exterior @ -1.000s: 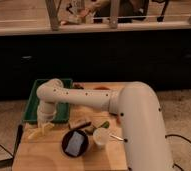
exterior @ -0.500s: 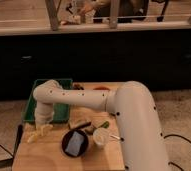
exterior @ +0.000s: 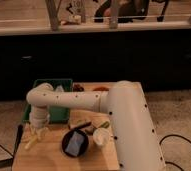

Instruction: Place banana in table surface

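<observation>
The pale yellow banana (exterior: 32, 142) hangs slanted above the front left of the light brown table surface (exterior: 51, 155), held in my gripper. My gripper (exterior: 37, 131) hangs from the white arm (exterior: 69, 100) and points down at a slant over the banana's upper end. It is holding the banana. The arm reaches in from the right, across the table's back half.
A green bin (exterior: 59, 113) stands at the table's back left, behind the arm. A black bowl (exterior: 75, 142) sits at the front middle, with a whitish cup (exterior: 100, 137) to its right. Small dark items lie near the bowl. The table's left edge is close to the banana.
The arm has swung left and toward the front, and the gripper with the banana has come further over the table's front left part.
</observation>
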{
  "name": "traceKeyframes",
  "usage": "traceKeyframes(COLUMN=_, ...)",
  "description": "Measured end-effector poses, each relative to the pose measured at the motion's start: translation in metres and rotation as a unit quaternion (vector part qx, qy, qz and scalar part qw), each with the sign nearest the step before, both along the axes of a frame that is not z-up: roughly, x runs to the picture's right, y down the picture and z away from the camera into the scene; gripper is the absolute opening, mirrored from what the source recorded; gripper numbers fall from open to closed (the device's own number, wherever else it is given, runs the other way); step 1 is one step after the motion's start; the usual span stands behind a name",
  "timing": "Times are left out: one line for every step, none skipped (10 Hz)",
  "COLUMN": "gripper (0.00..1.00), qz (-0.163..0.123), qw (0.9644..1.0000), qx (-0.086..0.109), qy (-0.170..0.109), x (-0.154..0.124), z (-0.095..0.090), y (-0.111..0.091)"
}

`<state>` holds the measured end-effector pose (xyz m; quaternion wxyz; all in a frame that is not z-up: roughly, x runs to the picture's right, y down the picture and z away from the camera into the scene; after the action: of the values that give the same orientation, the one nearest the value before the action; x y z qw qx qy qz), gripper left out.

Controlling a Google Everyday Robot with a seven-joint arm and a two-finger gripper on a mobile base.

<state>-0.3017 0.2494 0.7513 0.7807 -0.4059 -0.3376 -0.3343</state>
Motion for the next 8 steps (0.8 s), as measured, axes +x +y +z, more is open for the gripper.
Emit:
traceKeyframes(gripper=0.06, qz=-0.007, qw=1.0, qx=0.0, qy=-0.006, x=0.0, z=0.0, y=0.003)
traceKeyframes(gripper=0.17, qz=-0.015, qw=0.9998, qx=0.0, qy=-0.013, x=-0.001, z=0.001, y=0.008)
traceKeyframes(gripper=0.27, qz=-0.023, qw=0.9995, qx=0.0, qy=-0.02, x=-0.003, z=0.001, y=0.013)
traceKeyframes(gripper=0.37, qz=-0.028, qw=0.9993, qx=-0.001, qy=-0.025, x=-0.004, z=0.0, y=0.016)
traceKeyframes(gripper=0.5, qz=-0.034, qw=0.999, qx=-0.002, qy=-0.029, x=-0.002, z=-0.001, y=0.02)
traceKeyframes(gripper=0.58, qz=-0.037, qw=0.9988, qx=-0.003, qy=-0.033, x=-0.003, z=-0.002, y=0.022)
traceKeyframes(gripper=0.68, qz=-0.041, qw=0.9984, qx=-0.003, qy=-0.038, x=-0.005, z=-0.003, y=0.024)
traceKeyframes(gripper=0.76, qz=-0.044, qw=0.9981, qx=-0.004, qy=-0.042, x=-0.006, z=-0.005, y=0.026)
